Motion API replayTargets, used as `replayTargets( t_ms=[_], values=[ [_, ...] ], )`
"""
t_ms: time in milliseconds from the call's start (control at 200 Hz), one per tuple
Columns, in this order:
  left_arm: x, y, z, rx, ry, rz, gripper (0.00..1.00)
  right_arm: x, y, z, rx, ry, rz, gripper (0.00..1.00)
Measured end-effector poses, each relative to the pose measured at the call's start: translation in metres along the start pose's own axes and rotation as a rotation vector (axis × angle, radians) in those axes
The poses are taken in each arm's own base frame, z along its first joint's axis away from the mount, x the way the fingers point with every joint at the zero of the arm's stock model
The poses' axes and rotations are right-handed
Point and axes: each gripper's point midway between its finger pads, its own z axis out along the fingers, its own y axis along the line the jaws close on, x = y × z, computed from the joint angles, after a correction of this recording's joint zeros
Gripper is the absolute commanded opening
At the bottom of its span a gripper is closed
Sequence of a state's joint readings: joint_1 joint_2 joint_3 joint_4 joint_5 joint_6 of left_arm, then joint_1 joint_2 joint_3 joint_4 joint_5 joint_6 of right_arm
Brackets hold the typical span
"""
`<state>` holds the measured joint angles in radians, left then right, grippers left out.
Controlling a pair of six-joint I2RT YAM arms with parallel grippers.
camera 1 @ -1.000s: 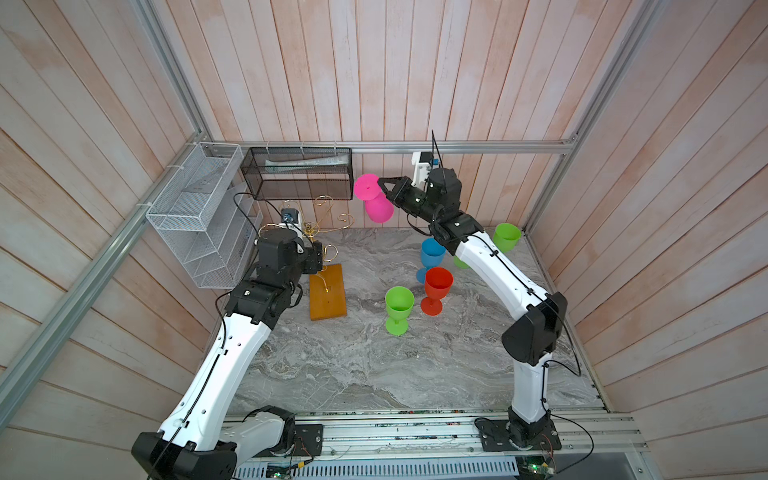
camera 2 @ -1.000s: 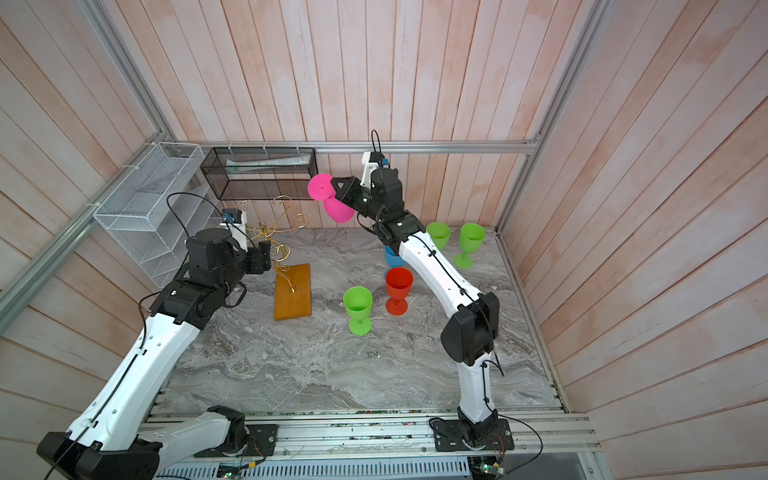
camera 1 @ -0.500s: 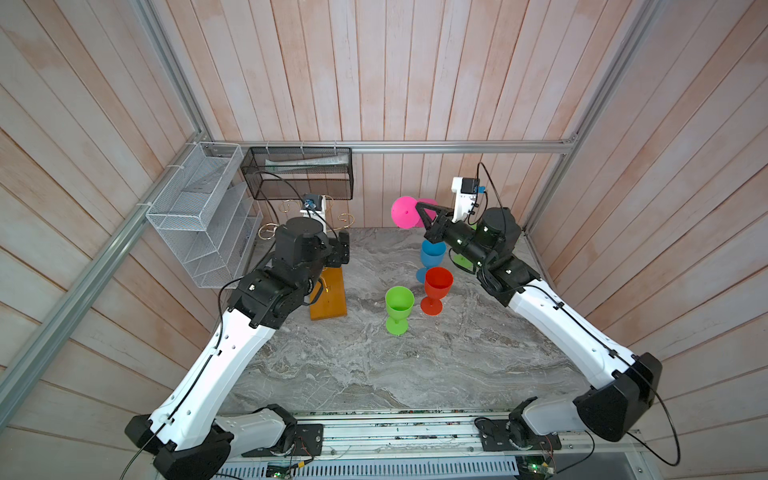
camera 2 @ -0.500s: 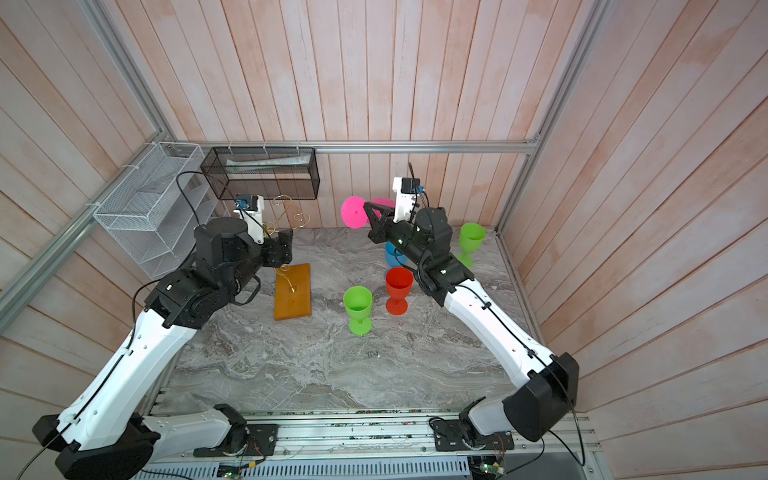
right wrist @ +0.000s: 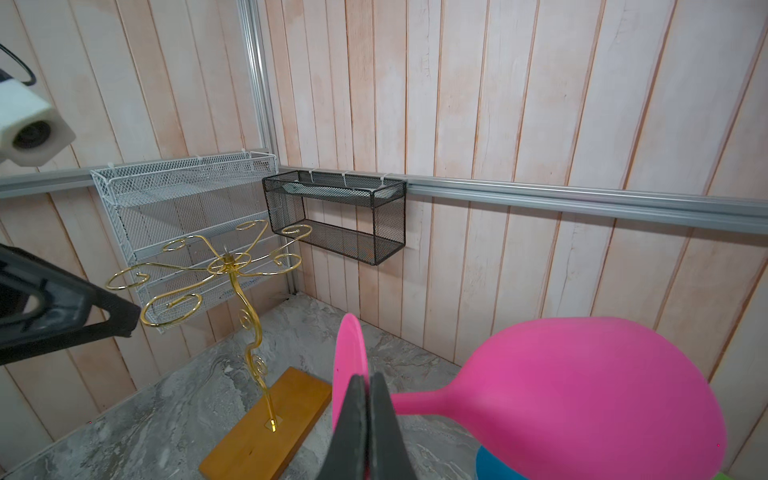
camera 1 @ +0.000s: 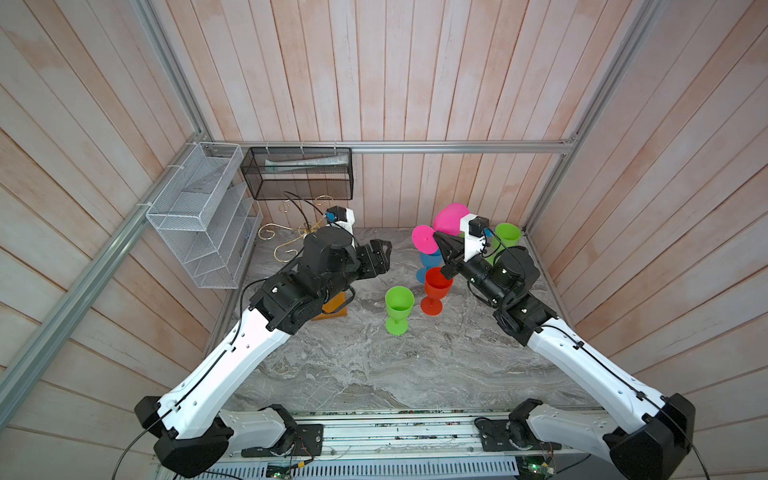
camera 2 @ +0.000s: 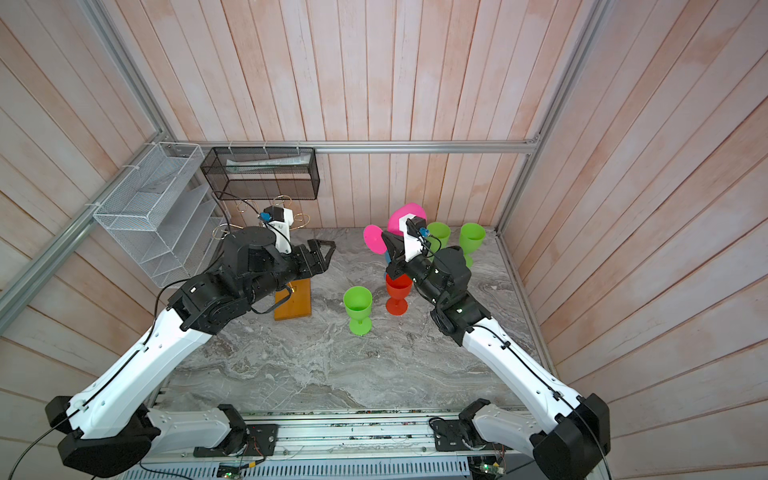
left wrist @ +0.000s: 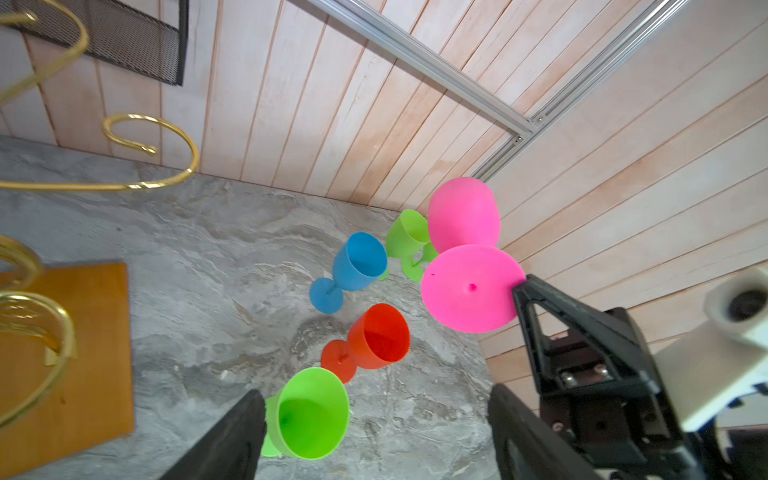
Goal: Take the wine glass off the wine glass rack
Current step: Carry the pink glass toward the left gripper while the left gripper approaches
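Table (camera 1: 353, 365), grey marble, is lying under both my arms. White basket (camera 1: 199, 216) is hanging on the left wall, with the black basket (camera 1: 297, 174) on the back wall just beside it. Rack (right wrist: 266, 424) is standing upright at the table's back left, below the black basket, with its wooden base flat and its gold scroll arms up top.

Pink glass (camera 1: 451, 218) is sitting off the rack and well apart from it, over on the right side. It's hanging in the air, tipped on its side, with the bowl pointing toward the back right corner and the foot facing the middle. It's hovering above the blue glass (camera 1: 428, 259). Red glass (camera 1: 436, 286) and green glass (camera 1: 399, 303) are standing upright nearer the front. Two more green ones (camera 2: 471, 237) are standing in the back right corner.

My right pincer (right wrist: 369, 382) is clamping the pink glass by the rim of its foot. The fingers are pressing almost together on the thin disc, and the stem and bowl are sticking out to one side of the tips.

My left pincer (camera 2: 328, 251) is hanging with jaws wide apart, gripping nothing. It's sitting over the table between the rack and the standing glasses, pointing toward the pink glass but well short of it.
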<state>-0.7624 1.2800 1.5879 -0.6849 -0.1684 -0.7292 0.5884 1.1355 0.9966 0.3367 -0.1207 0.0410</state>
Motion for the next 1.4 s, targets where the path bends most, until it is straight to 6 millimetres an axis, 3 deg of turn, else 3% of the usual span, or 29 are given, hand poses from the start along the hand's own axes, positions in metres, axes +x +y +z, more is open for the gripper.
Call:
replayTargets(
  t_ms=[85, 145, 560, 960, 1400],
  values=[
    [0.006, -0.005, 0.004, -0.011, 0.025, -0.114, 0.69, 0.001, 0.002, -0.004, -0.004, -0.016, -0.047, 0.0],
    [0.005, -0.008, 0.006, -0.022, 0.032, -0.186, 0.65, 0.002, 0.004, -0.008, -0.008, -0.032, -0.083, 0.0],
    [0.008, -0.011, 0.018, -0.081, 0.067, -0.571, 0.64, 0.027, 0.039, -0.022, -0.085, -0.119, -0.377, 0.0],
    [0.032, -0.02, 0.062, -0.143, 0.179, -0.671, 0.58, 0.022, 0.069, -0.026, -0.122, -0.18, -0.541, 0.0],
    [0.045, -0.016, 0.066, -0.164, 0.218, -0.723, 0.38, 0.023, 0.075, -0.026, -0.117, -0.184, -0.622, 0.0]
  ],
)
